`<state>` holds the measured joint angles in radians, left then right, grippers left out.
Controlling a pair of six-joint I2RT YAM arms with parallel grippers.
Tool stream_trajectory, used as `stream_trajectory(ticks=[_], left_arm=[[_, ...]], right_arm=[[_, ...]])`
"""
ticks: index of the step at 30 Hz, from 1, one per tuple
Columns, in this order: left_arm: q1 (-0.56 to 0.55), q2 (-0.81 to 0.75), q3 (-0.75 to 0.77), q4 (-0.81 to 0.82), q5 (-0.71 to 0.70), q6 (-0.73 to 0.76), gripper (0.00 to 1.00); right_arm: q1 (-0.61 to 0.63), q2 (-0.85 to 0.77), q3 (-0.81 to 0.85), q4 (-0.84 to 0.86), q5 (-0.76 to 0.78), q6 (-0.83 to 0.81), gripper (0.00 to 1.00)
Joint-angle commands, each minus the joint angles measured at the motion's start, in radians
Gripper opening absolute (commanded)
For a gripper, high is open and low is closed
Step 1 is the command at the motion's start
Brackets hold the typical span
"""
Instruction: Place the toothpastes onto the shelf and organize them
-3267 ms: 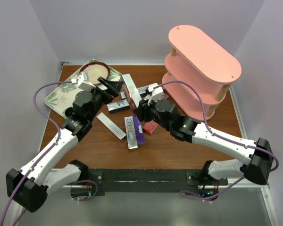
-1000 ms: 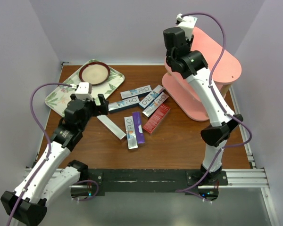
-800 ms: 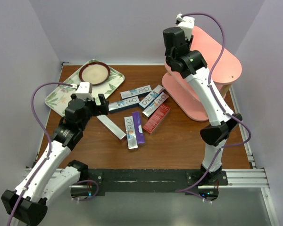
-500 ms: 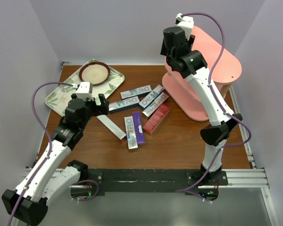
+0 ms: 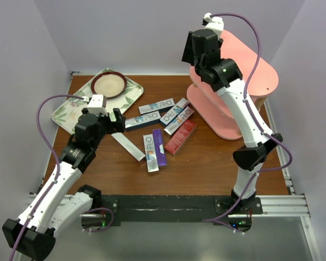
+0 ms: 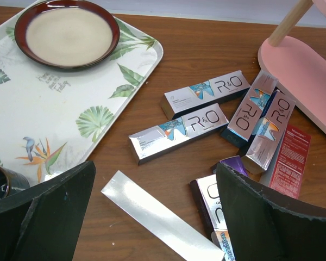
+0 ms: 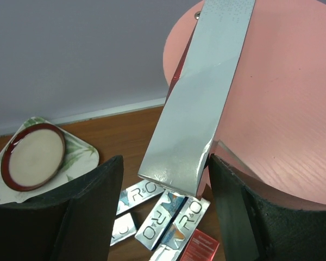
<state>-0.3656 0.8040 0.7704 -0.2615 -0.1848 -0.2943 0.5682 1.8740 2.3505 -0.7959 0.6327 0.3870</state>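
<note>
— What is at the right pincer [image 7: 165, 161]?

— One silver box [image 7: 206, 81], long and slim, plain on the face that shows. It lies on the top board of the shelf [image 7: 277, 109], and its near end hangs over the rounded edge.

— Is the pincer closed on it?

— No. The fingers [image 7: 92, 212] stand wide apart with the box between them. On the left side there is a clear gap. The right finger is very near the box corner, and I cannot tell if it touches.

— And the left pincer [image 6: 155, 168]?

— Also spread wide and holding nothing. It is above the table [image 6: 217, 49], just beside the tray [image 6: 38, 109].

— How does the shelf look?

— Pink, with three oval boards on light wooden posts. It stands at the far right of the table.

— Please count the boxes [image 6: 176, 130].

— Eight lie on the table, left of the lowest board: five silver with "R&O" print, one plain silver, one red box [image 6: 290, 160] and one purple box [image 6: 233, 163]. With the one on top, that makes nine. There is also one leaf-pattern tray, and on it one plate [image 6: 67, 32] with a red rim.
</note>
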Motion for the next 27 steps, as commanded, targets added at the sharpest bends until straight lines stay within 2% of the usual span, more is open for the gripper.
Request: stream_trajectory(ticks=[1,18,22,25,27], left_arm=[[0.01,-0.005,-0.008,0.021,0.007,0.004,0.98],[0.013,-0.012,-0.01,0.019,0.005,0.006,0.98],[0.013,-0.012,-0.01,0.021,0.005,0.006,0.98],[0.013,-0.012,-0.008,0.022,0.008,0.004,0.98],[0.014,-0.011,-0.01,0.022,0.011,0.004,0.98]], right_arm=[[-0.004,-0.016,0.018,0.053,-0.048,0.007,0.68],[-0.004,0.027,0.026,0.153,-0.077,-0.045,0.73],[-0.004,-0.065,-0.093,0.219,-0.091,-0.123,0.8],[-0.004,-0.173,-0.213,0.302,-0.151,-0.184,0.86],[-0.004,-0.241,-0.266,0.337,-0.252,-0.21,0.89]])
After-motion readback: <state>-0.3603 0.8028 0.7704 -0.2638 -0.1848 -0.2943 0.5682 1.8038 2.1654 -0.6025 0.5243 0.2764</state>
